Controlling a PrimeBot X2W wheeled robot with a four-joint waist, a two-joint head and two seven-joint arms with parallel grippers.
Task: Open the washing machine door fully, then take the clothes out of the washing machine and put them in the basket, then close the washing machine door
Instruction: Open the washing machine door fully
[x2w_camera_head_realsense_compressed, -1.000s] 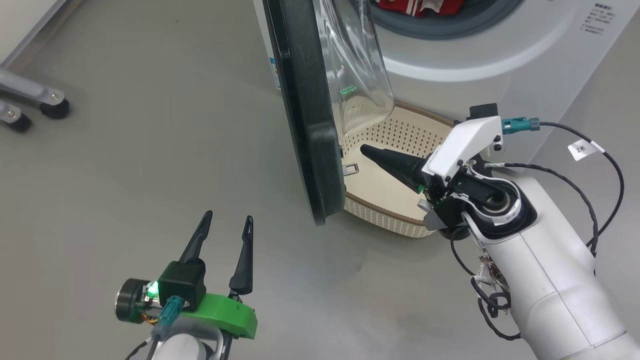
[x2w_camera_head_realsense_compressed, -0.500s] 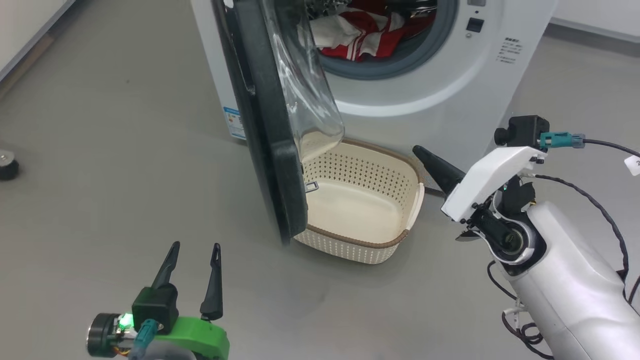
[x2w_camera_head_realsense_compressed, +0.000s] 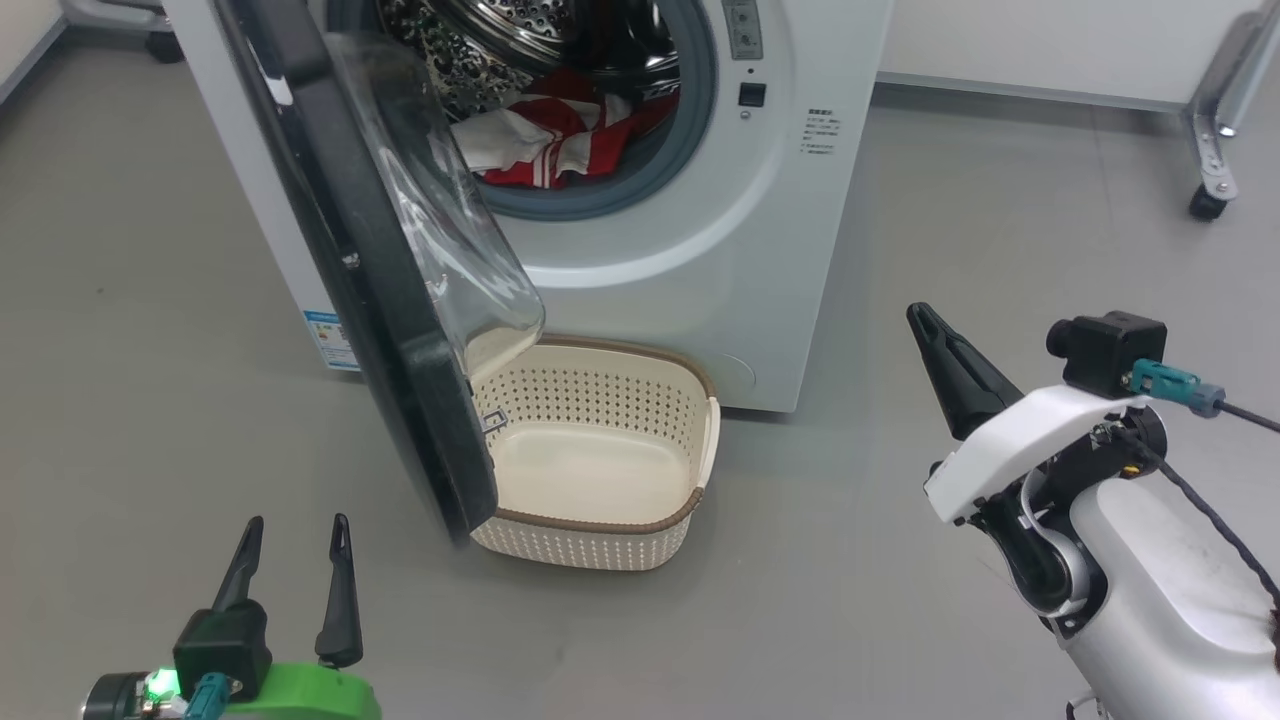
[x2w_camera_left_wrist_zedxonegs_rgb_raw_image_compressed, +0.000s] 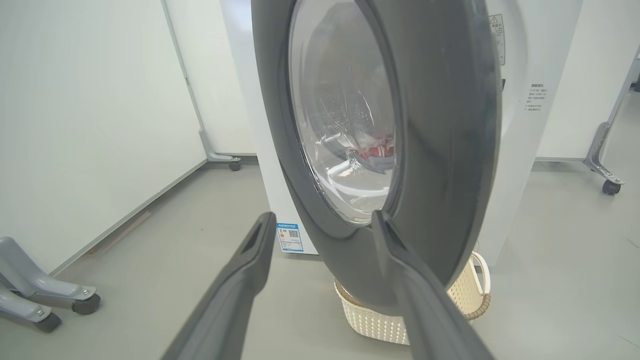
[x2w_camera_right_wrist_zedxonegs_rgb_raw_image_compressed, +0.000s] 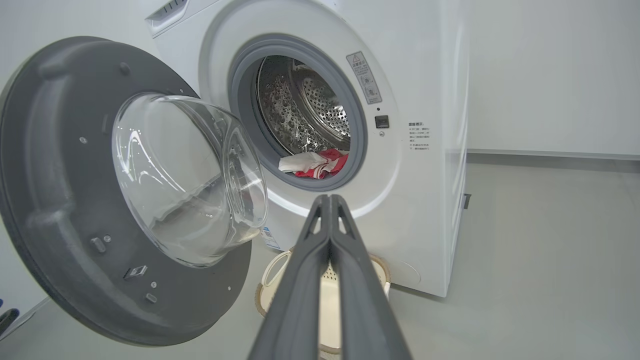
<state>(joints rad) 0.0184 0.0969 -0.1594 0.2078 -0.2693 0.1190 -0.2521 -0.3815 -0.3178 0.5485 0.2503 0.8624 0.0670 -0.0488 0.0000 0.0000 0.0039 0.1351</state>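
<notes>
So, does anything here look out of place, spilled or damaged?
Nothing spilled or damaged. Only the washing machine door stands partly open, its lower edge close by the left end of the basket, so it may hinder moving the clothes across.

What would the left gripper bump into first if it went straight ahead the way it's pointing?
The left gripper would most likely meet the washing machine door first, on its outer face near the lower rim. How far off it is, I can't tell.

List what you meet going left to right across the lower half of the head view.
Left end effector, open → washing machine door → basket → right end effector, shut.
</notes>
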